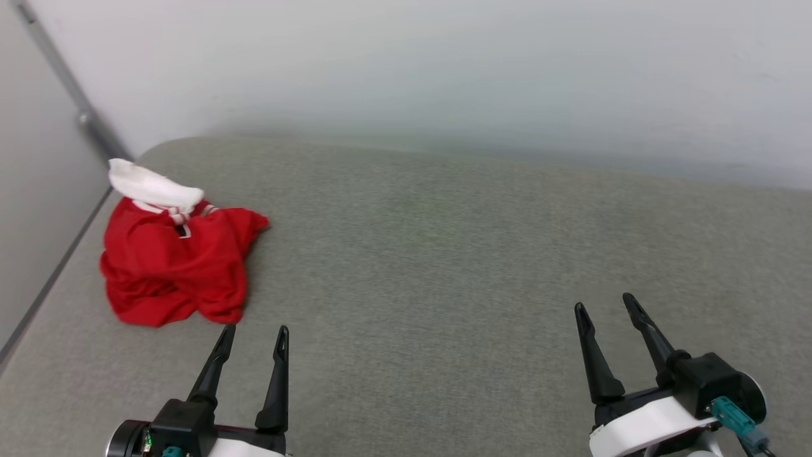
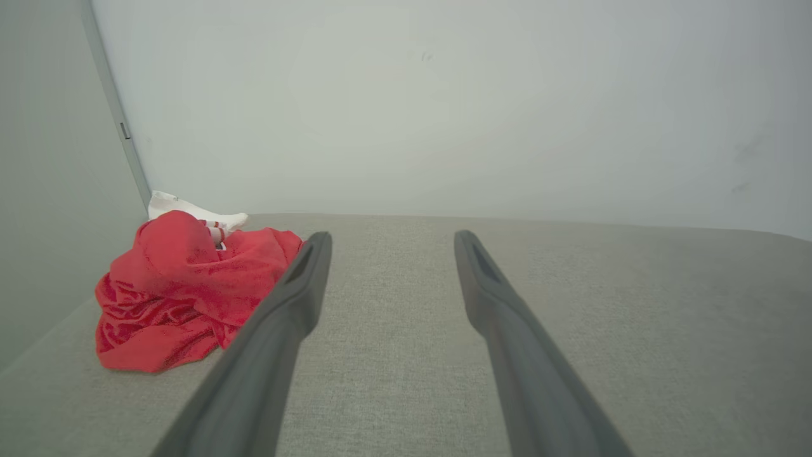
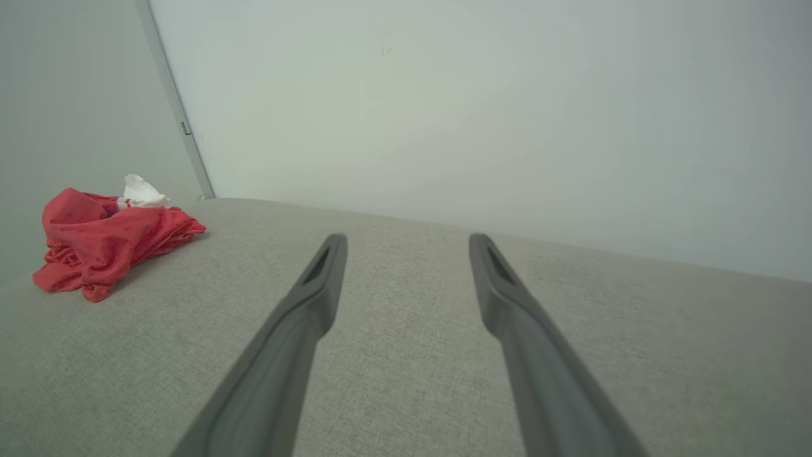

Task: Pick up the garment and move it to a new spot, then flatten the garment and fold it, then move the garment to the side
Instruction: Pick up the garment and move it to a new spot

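Grey mat [image 1: 444,266]. Left claw [image 1: 257,328] and right claw [image 1: 603,301] point ahead, low, spread wide, empty. Bunched shirt [image 1: 171,273] hides its print.

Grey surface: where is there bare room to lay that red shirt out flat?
The surface is bare from the shirt rightward, between the wall and the left tool and right tool. Only the far left is crowded: the crumpled shirt lies there, just ahead of the left tool.
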